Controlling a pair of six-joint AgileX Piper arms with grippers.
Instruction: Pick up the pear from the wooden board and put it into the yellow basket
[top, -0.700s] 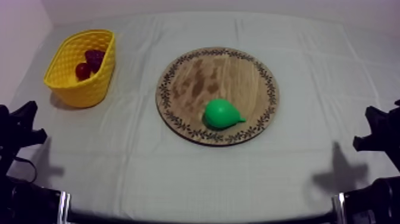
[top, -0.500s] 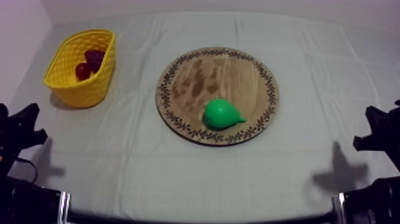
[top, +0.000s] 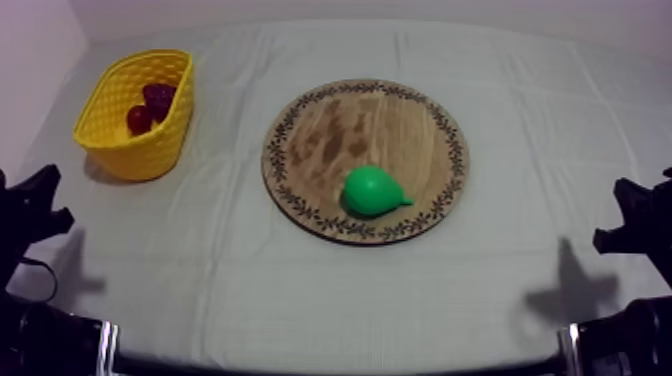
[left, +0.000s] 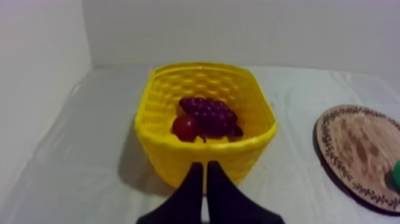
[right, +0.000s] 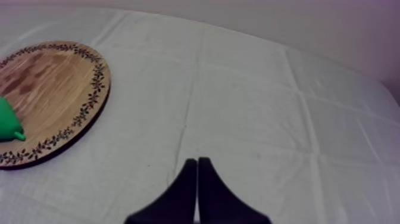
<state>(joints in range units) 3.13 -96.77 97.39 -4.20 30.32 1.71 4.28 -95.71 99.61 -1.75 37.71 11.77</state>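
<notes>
While the top view gives the whole layout, with the pear lying on the lower part of the wooden board at the frame's centre and the yellow basket at upper left, the wrist views add the fingers. From the left wrist, the left gripper is pressed together into a narrow wedge, holding nothing, just in front of the basket's near wall. Inside the basket a bunch of grapes touches a small red fruit. From the right wrist, the right gripper is likewise closed on nothing over bare cloth, with the board's rim and the pear's stalk end off to one side.
</notes>
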